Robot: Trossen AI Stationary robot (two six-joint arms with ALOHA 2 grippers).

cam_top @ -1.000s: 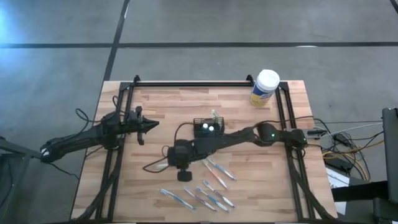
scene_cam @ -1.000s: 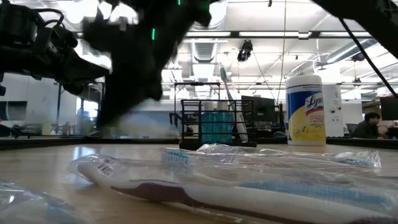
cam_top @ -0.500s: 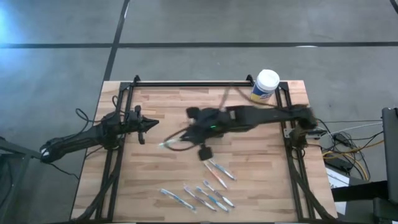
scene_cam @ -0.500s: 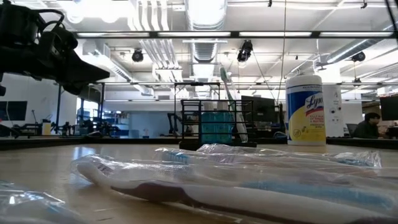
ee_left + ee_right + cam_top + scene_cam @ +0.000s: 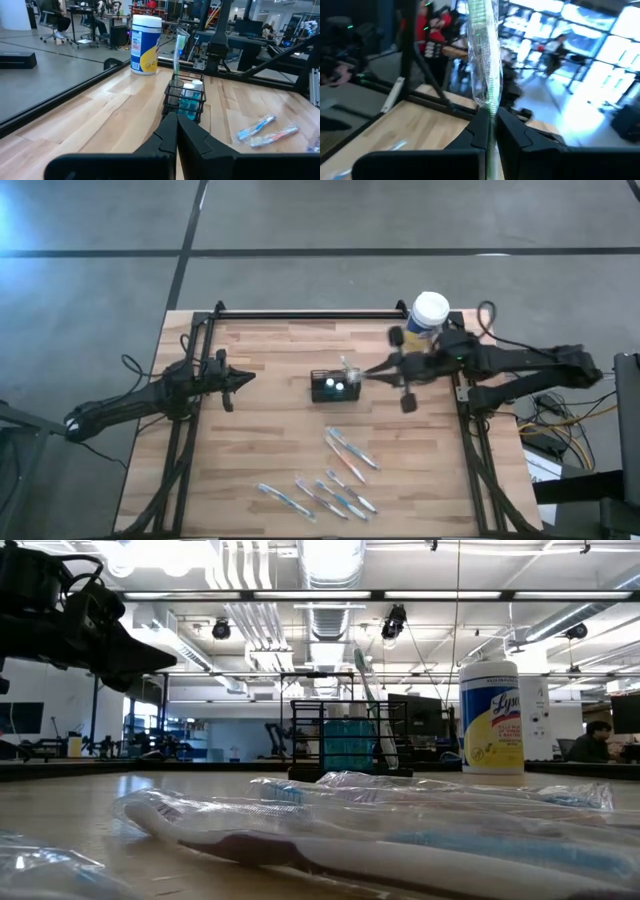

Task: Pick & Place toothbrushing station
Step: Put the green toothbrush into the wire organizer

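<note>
The toothbrushing station, a small black wire caddy (image 5: pixel 333 385) (image 5: pixel 345 740) (image 5: pixel 185 97), stands mid-table with one toothbrush upright in it. My right gripper (image 5: pixel 368 373) (image 5: pixel 491 112) hovers just to the caddy's right, pointing level toward the table's left, shut on a clear-wrapped toothbrush (image 5: pixel 482 55). My left gripper (image 5: pixel 245 377) (image 5: pixel 176 117) waits shut at the table's left, aimed at the caddy. Several wrapped toothbrushes (image 5: pixel 340 475) (image 5: pixel 380 840) lie flat near the front edge. My right gripper pinches the wrapped toothbrush between its two fingers, on the wrapper (image 5: pixel 487 106) right at the fingertips. The fingers come level from the table's right. The brush is lifted clear of the table and sticks out well past the fingertips; which end is held I cannot tell.
A white-lidded, yellow-labelled canister (image 5: pixel 427 318) (image 5: pixel 491 717) (image 5: pixel 145 44) stands at the far right corner, close behind my right arm. Black frame rails (image 5: pixel 310 313) border the table's far, left and right sides. Bare wood lies between the caddy and the left gripper.
My right gripper has risen from the table's near middle, carrying a wrapped toothbrush off the wood. It swung fast toward the far right, past the caddy, and tipped from pointing down to level. The other toothbrushes and the caddy have stayed put.
</note>
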